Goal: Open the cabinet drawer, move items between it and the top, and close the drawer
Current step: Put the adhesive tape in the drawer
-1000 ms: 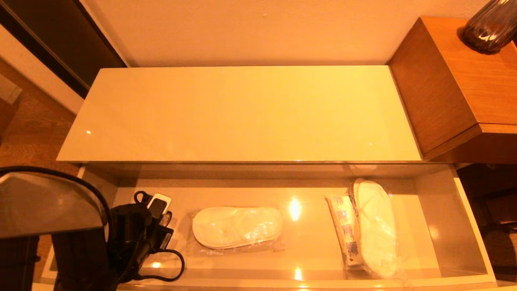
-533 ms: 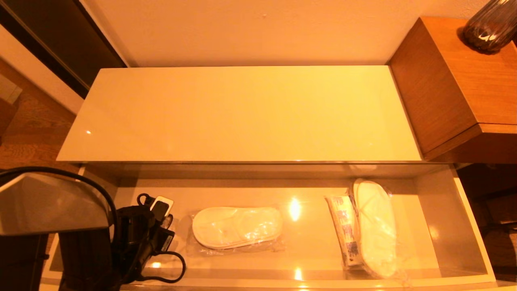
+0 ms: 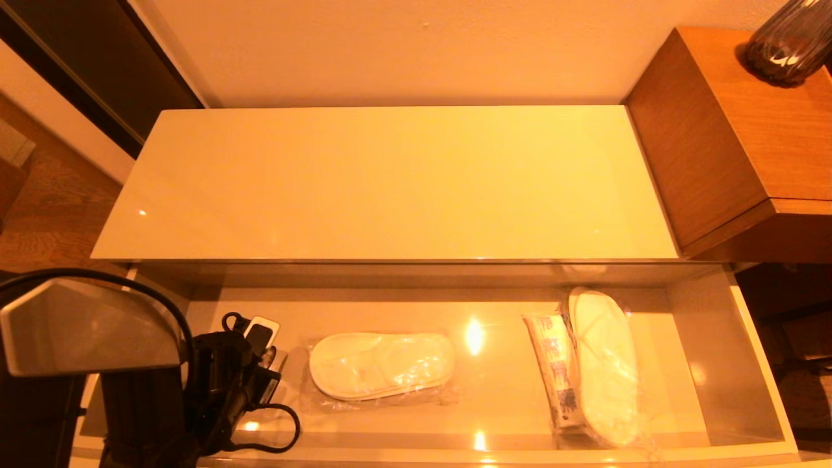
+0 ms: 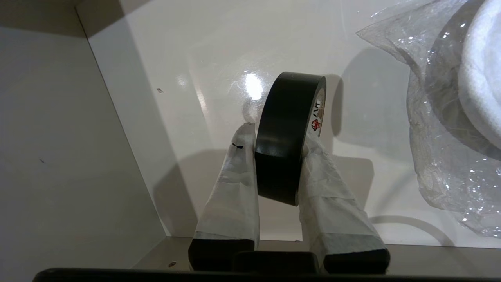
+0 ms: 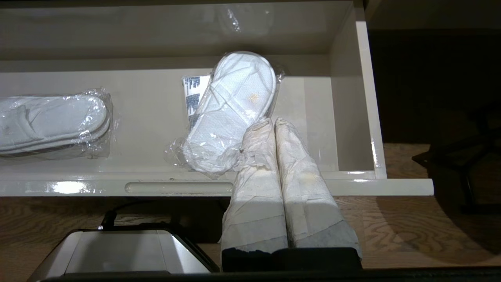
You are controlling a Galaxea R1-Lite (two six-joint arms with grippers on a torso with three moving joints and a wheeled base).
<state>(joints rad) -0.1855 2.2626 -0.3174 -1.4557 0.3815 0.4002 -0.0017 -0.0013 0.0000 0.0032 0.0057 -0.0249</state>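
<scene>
The cabinet drawer (image 3: 760, 364) stands pulled out below the bare cream top (image 3: 390, 182). At the drawer's left end, my left gripper (image 3: 244, 361) is shut on the black tape ring (image 4: 287, 133), held on edge between the taped fingers (image 4: 235, 188) close to the left wall. One bagged pair of white slippers (image 3: 381, 374) lies mid-drawer. Another pair (image 3: 604, 364) lies at the right, beside the white packet with blue print (image 3: 556, 370). My right gripper (image 5: 273, 122) is shut and empty, above the drawer's front rim (image 5: 78, 187) near the right-hand slippers (image 5: 231, 113).
A taller brown wooden cabinet (image 3: 734, 130) with a dark vase (image 3: 790, 42) adjoins the top on the right. Wood floor (image 3: 52, 214) lies to the left. The clear bag of the middle slippers (image 4: 450, 129) lies close beside the held tape.
My left arm has shifted slightly to the right at the drawer's left end. The slippers and the packet have not moved.
</scene>
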